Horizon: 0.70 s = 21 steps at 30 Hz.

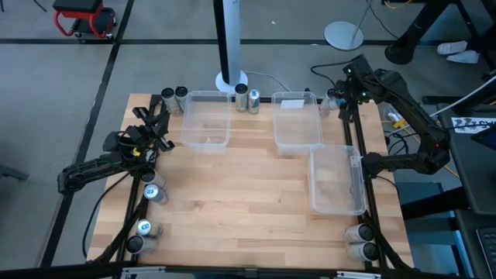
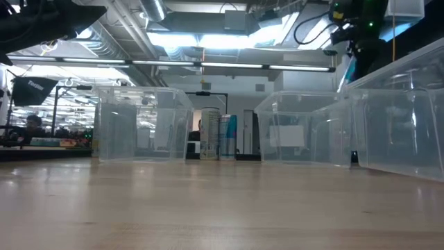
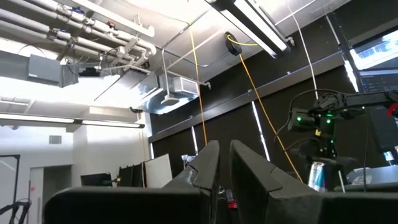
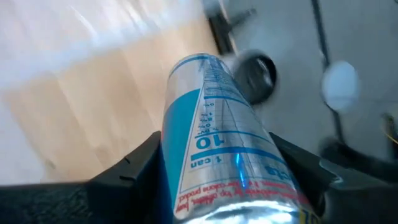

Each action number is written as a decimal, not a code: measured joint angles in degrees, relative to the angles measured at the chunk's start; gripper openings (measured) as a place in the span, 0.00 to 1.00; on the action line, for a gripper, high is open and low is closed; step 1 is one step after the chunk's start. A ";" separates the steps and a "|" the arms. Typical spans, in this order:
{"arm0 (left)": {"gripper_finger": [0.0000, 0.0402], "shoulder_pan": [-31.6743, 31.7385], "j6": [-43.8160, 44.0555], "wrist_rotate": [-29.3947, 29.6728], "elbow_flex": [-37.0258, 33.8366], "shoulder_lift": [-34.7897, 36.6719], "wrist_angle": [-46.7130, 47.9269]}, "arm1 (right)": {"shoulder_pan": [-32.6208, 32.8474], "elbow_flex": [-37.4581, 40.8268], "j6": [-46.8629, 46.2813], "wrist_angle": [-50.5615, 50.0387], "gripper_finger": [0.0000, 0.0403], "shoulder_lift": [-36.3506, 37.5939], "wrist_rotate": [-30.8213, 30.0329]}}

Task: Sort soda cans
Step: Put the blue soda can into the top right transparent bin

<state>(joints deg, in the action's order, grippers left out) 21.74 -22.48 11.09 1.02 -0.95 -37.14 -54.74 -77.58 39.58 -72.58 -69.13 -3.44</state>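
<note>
Right gripper (image 4: 224,180) clamped on a blue-and-silver metal soda can (image 4: 217,137) at the far right corner of the wooden table (image 1: 240,209).

The can sits lifted between the dark fingers, beside the middle clear rectangular plastic bin (image 1: 297,120). The left gripper (image 3: 224,171), fingers pressed narrow and empty, waits raised over the table's left edge.

Dark jointed arms (green LEDs), black cabling
</note>
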 joint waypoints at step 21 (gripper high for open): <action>0.08 0.01 -0.45 0.00 0.00 0.00 -0.02 | 12.62 -1.16 9.61 29.16 0.57 -4.85 10.25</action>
<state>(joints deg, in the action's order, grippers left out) 21.74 -22.93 11.09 1.02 -0.95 -37.15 -42.12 -78.74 49.19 -43.43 -73.97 6.81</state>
